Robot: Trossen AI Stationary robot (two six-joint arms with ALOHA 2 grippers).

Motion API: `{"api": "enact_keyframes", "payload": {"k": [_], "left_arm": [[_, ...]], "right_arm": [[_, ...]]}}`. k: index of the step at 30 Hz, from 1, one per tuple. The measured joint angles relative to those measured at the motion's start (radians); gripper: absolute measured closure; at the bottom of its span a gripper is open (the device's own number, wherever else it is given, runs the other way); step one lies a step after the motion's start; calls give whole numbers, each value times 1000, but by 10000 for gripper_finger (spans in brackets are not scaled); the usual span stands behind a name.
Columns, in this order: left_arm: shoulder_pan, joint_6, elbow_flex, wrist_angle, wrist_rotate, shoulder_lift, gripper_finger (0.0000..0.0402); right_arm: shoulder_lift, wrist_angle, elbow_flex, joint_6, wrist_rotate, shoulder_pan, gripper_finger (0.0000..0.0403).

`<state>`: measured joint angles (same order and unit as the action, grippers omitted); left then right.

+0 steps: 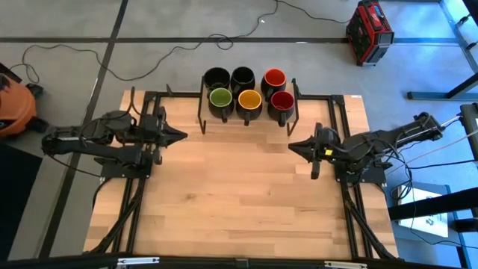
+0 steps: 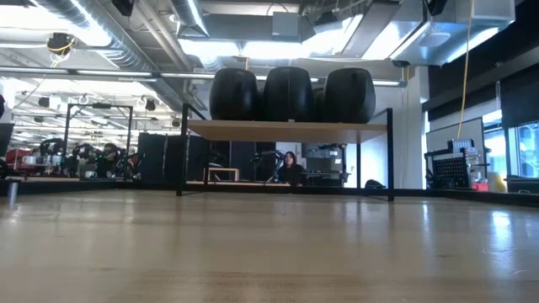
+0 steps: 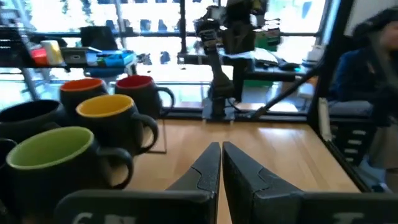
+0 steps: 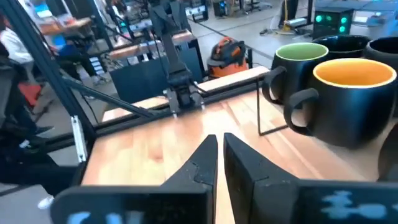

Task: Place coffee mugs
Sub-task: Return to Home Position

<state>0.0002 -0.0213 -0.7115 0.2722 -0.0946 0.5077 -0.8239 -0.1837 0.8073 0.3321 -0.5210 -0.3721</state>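
Jaws first: pinched shut on both arms, fingertips all but touching, nothing held in either pair. Left arm (image 1: 112,140) held high over the left side of the tabletop (image 1: 239,202), pointing in toward the middle. Right arm (image 1: 366,146) mirrored on the right side, also pointing inward. Well apart from each other and from the mugs.

Counted six coffee mugs, all black outside, all upright on the shelf (image 2: 286,129) at the far edge of the tabletop. Two rows of three in the high view. Back row, left to right: first black-inside mug (image 1: 216,77), second black-inside mug (image 1: 243,77), then the orange-red mug (image 1: 275,77). Front row: green mug (image 1: 220,97), yellow mug (image 1: 249,99), dark red mug (image 1: 281,99). Packed tight, neighbours touching or close to it. Only three dark round bellies visible from the low view.

Off the tabletop: one orange shop vac (image 1: 11,104) on the floor to the left, one red case (image 1: 370,30) beyond the far right corner.
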Motion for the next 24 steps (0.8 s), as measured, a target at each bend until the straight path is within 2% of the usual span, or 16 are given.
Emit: {"api": "enact_keyframes", "payload": {"k": [7, 15, 24], "left_arm": [[0, 31, 107, -53, 57, -115, 394], [0, 31, 201, -57, 56, -253, 395], [0, 32, 272, -58, 55, -370, 395]], "right_arm": [[126, 49, -128, -26, 59, 0, 384], [204, 80, -215, -81, 26, 0, 384], [273, 176, -306, -184, 108, 0, 384]]}}
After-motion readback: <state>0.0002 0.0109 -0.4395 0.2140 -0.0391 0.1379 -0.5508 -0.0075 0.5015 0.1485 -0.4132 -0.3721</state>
